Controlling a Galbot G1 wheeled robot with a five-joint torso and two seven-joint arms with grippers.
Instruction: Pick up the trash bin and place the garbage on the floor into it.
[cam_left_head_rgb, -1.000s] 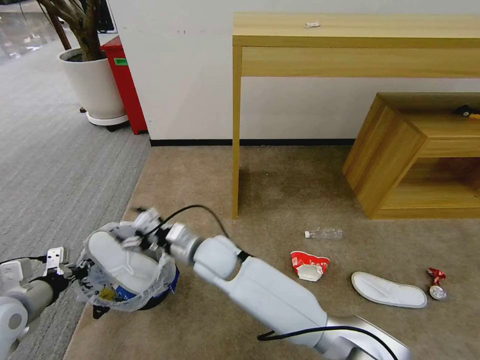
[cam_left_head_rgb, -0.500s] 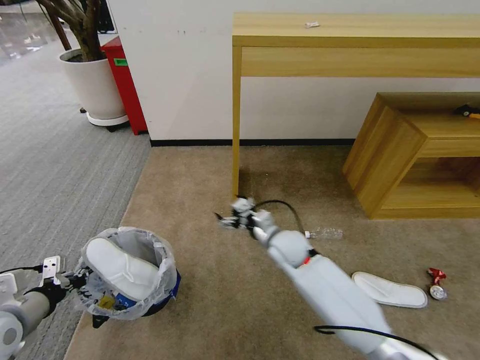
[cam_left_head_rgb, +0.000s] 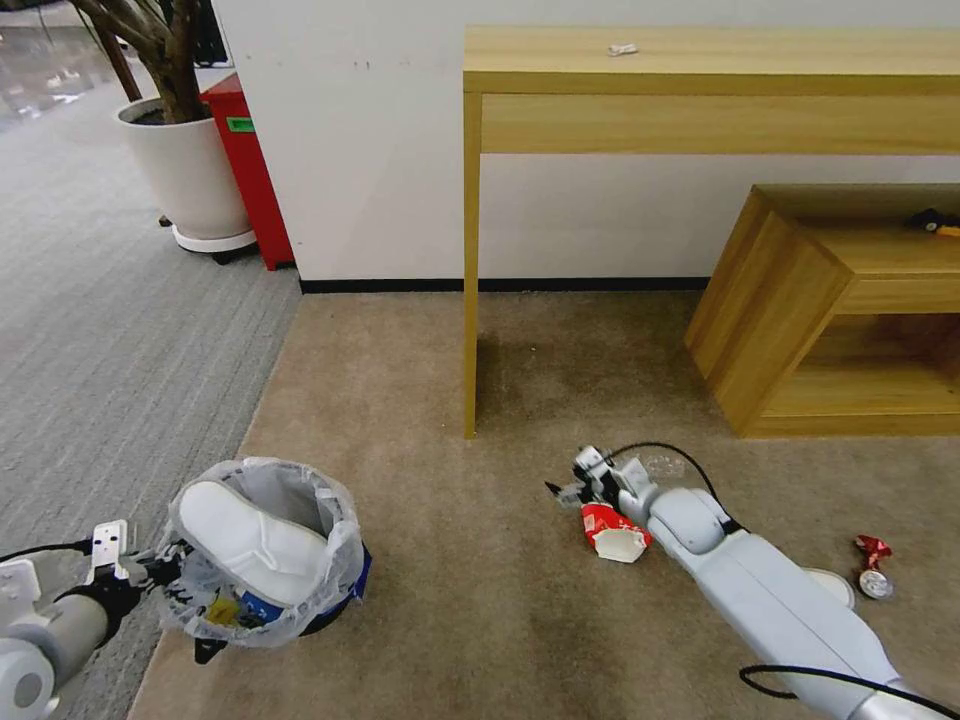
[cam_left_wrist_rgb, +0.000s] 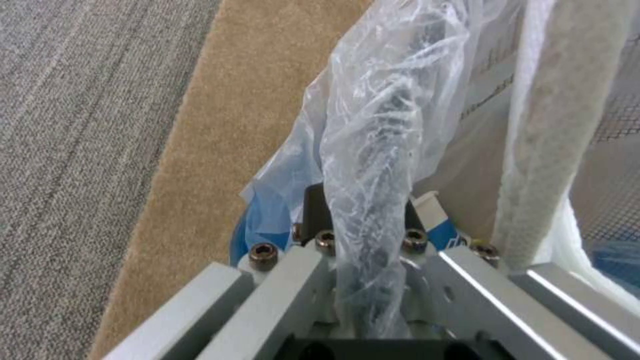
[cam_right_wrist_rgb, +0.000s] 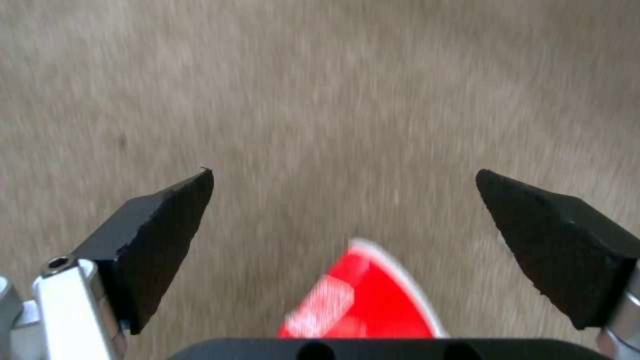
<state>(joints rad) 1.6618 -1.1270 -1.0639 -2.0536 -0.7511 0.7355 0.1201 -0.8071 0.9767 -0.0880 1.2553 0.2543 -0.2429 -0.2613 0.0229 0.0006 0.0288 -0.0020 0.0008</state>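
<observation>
— Two grippers: left gripper (cam_left_head_rgb: 150, 572) where?
— Clamped on the bagged rim of the bin (cam_left_head_rgb: 262, 550), at the left edge of the beige carpet (cam_left_head_rgb: 420, 420); slipper (cam_left_head_rgb: 250, 543) inside.
— Right gripper (cam_right_wrist_rgb: 343, 200)?
— Spread wide, low over the crushed red cup (cam_left_head_rgb: 616, 530), mid-carpet.

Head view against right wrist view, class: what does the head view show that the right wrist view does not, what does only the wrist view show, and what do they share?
Head view alone: the left gripper holding the trash bin by its rim, a white slipper inside it, a red wrapper on the floor, and the wooden table. Right wrist view alone: the black fingertips spread wide apart, with nothing held between them. Shared: the right gripper, the crushed red cup just beneath it, and the beige carpet.
</observation>
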